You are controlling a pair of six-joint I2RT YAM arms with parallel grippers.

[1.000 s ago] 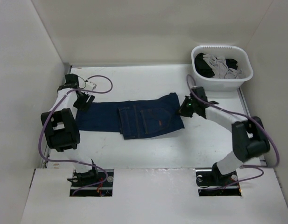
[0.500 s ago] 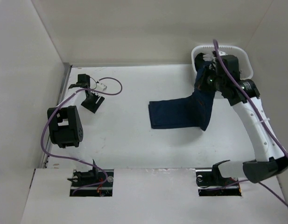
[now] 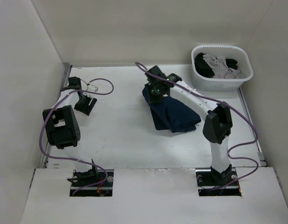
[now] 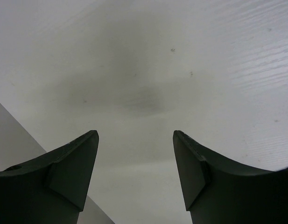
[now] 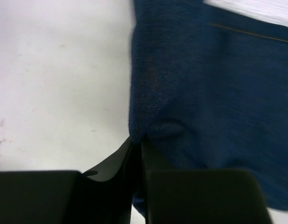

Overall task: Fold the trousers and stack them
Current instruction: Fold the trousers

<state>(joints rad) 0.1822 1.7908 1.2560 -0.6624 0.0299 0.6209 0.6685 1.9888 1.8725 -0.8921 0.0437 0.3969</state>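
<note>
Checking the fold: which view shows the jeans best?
Top external: it shows the folded jeans nearly whole. Right wrist shows only the denim pinched by the right gripper; left wrist shows none.

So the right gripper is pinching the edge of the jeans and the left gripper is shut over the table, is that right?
Not quite. The right gripper is pinching the edge of the jeans, but the left gripper is open over the table. The left wrist view shows its fingers well apart.
</note>
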